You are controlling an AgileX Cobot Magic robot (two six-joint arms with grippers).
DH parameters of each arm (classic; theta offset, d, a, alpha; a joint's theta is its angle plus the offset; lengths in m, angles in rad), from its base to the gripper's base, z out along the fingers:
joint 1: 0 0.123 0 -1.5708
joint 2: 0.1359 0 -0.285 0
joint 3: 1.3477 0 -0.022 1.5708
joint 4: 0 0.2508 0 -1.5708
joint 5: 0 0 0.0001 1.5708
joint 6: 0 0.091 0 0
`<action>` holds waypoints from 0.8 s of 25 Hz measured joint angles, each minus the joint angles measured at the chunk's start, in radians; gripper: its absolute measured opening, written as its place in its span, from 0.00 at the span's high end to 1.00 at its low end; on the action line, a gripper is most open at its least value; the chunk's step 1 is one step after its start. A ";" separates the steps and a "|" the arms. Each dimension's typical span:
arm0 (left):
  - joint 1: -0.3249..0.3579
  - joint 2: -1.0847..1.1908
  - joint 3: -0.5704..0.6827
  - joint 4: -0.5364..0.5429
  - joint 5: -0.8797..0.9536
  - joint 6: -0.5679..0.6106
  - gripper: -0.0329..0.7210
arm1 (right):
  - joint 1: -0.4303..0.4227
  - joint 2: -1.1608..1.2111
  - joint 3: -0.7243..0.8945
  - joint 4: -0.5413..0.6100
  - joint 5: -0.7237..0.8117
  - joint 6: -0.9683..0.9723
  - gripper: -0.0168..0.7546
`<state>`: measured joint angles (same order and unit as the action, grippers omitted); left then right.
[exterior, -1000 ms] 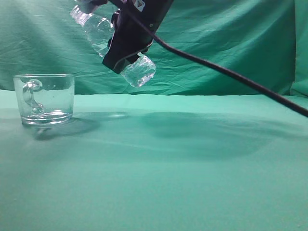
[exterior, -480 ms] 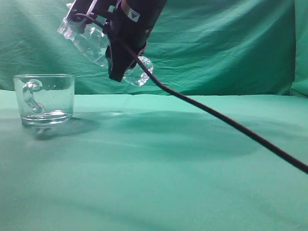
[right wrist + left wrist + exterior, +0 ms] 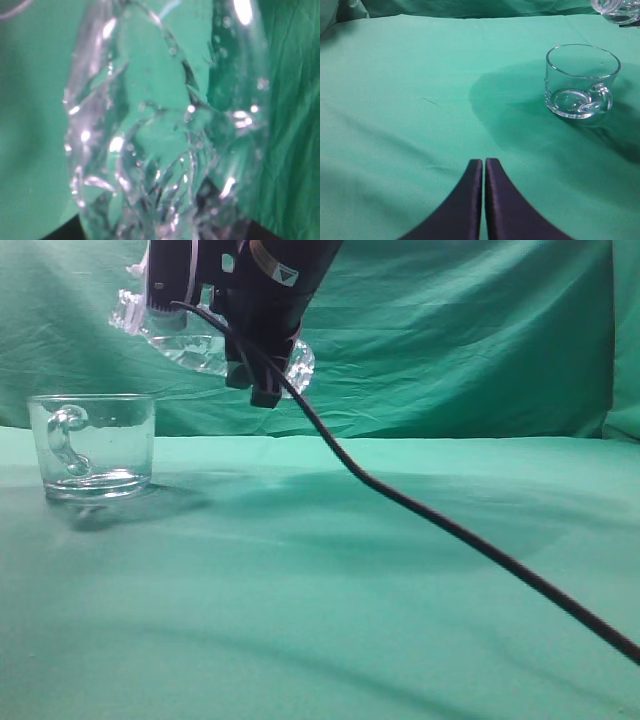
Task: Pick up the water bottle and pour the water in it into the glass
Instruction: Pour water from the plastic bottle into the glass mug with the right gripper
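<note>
The right gripper is clamped around the water bottle and holds it up in the air, lying almost flat. The bottle's neck end is above the glass, a bit higher than its rim. The glass sits on the green cloth. The left gripper has its fingers pressed together, holding nothing.

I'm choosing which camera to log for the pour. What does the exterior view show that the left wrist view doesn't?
Only the exterior view shows the right gripper holding the tilted water bottle above the glass, and a black cable. Only the left wrist view shows the closed left gripper and the glass's open mouth. Both show the glass, the green cloth and part of the bottle.
</note>
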<state>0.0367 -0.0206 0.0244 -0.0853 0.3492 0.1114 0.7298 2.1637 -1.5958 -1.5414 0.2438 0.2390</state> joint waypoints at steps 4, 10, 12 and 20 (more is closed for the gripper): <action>0.000 0.000 0.000 0.000 0.000 0.000 0.96 | 0.000 0.000 0.000 -0.069 -0.007 -0.002 0.62; 0.000 0.000 0.000 0.000 0.000 0.000 0.96 | 0.000 0.000 0.000 -0.166 -0.002 -0.002 0.62; 0.000 0.000 0.000 0.000 0.000 0.000 0.96 | 0.000 0.000 0.000 -0.181 0.007 -0.002 0.62; 0.000 0.000 0.000 0.000 0.000 0.000 0.96 | 0.000 0.000 0.000 -0.183 0.039 -0.006 0.62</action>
<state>0.0367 -0.0206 0.0244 -0.0853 0.3492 0.1114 0.7298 2.1637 -1.5958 -1.7244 0.2829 0.2332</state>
